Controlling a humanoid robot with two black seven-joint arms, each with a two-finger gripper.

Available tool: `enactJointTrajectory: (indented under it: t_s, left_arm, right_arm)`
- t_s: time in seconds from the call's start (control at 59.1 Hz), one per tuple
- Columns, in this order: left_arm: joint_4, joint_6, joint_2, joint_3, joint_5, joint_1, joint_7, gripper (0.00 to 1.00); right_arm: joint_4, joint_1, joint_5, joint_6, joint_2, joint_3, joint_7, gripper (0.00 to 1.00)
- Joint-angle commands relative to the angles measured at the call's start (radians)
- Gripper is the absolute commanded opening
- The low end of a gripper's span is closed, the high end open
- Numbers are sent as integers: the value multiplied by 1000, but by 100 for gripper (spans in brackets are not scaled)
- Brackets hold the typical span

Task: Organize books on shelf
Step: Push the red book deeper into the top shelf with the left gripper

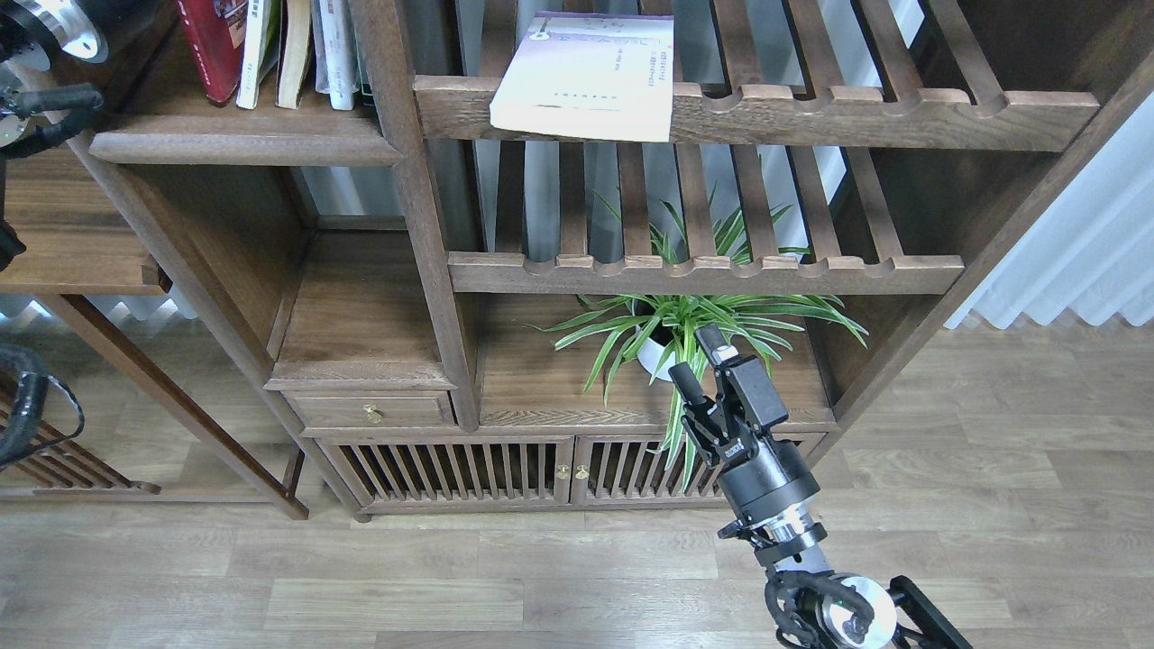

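Note:
A pale lavender-white book [586, 77] lies flat on the upper slatted rack, its near edge hanging over the scalloped rail. On the shelf [243, 144] at the top left, a dark red book [209, 45] stands nearly upright against a white and green book [257, 45] and other upright books [334, 50]. Only my left arm's wrist [54, 22] shows, in the top left corner beside the red book. Its fingers are out of the frame. My right gripper [700, 362] is open and empty, low in front of the potted plant.
A green potted plant [685, 324] sits on the low board under the slatted racks [703, 270]. A drawer [371, 410] and slatted cabinet doors [505, 469] are below. A lower side table [72, 243] stands at the left. Wooden floor lies in front.

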Motion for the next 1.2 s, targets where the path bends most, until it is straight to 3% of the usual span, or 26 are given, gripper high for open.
enactJointTrajectory:
  t_s: [0.0,0.203,0.406,0.795,0.879,0.947,1.184]
  left_arm:
    - [-2,0,-6,2,0,12,-1,0]
    - [-25,0,-20,-6,-11,52,-13,0]
    - [9,0,-121,-32,-10,47,-40,0]
    - [11,0,-106,-33,-13,26,-41,2]
    - [-2,0,-104,-33,-28,35,-38,7]
    - [-9,0,-100,-29,-74,53,-29,21]
    - [-46,0,-55,-19,-141,96,-20,37]
  right_arm:
    - [0,0,0,0,0,0,0,98]
    - [0,0,2,0,0,11,0,98]
    - [0,-2,4,0,0,22,0,98]
    - [11,-11,7,0,0,31,0,98]
    - [12,-11,7,0,0,31,0,98]
    - [12,-11,5,0,0,31,0,98]
    - [11,-11,5,0,0,31,1,98]
